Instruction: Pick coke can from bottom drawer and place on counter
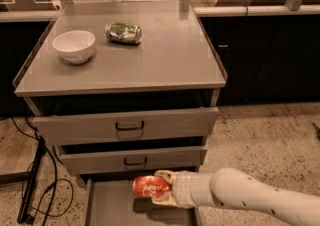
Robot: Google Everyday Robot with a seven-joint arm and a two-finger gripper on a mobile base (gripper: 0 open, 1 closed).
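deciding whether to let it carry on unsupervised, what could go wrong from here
The hand, low over the bottom drawer, grips the coke can by its right end only, so the can may twist or slip as it rises. The front of the middle drawer juts out just above the can; a straight lift could knock it. On the counter, the bowl and green can fill the back left, so set down elsewhere.

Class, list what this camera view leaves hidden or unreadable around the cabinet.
Camera view:
The bottom drawer: front cut off by the lower edge; right part hidden by the arm.
The coke can: right end covered by the hand gripping it over that drawer.
The upper drawers: insides hidden behind their fronts.
The green can: lettering too small to read.
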